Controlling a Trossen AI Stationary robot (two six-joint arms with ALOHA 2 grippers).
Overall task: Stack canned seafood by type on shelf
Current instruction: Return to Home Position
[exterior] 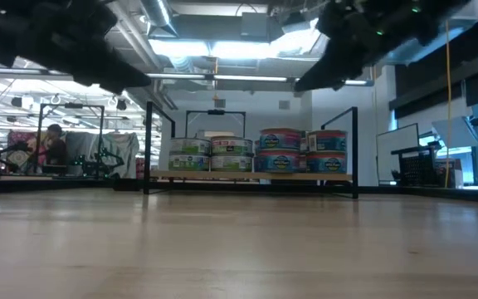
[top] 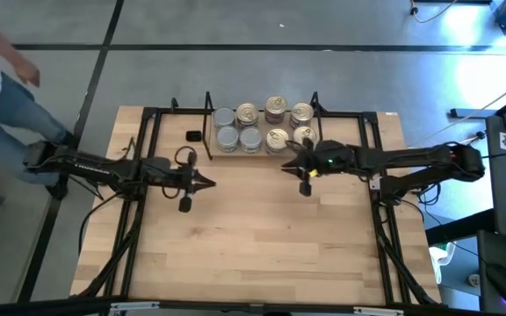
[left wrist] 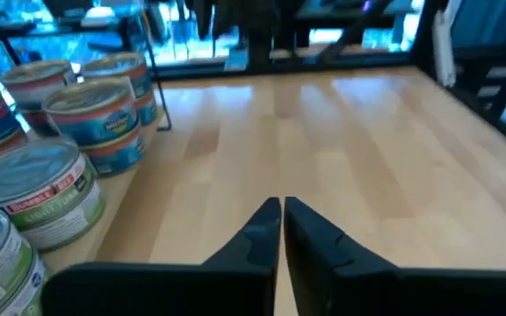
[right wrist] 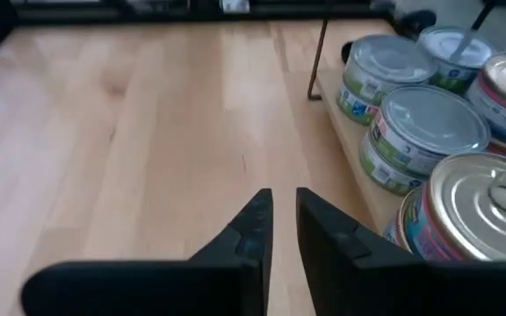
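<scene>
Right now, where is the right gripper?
In the high view the right gripper is above the table, just in front of the shelf's right end, near the gold-lidded tins.

The shelf [exterior: 247,175] has black wire frames and a pale wood base; at its left end sit green-and-white tins [exterior: 191,154] with silver-grey lids, at its right end blue-and-pink tins [exterior: 282,149] with gold lids

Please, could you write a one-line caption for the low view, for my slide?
Green-labelled tins stacked left, blue-pink tins stacked right, on the wire shelf, seen across the table.
</scene>
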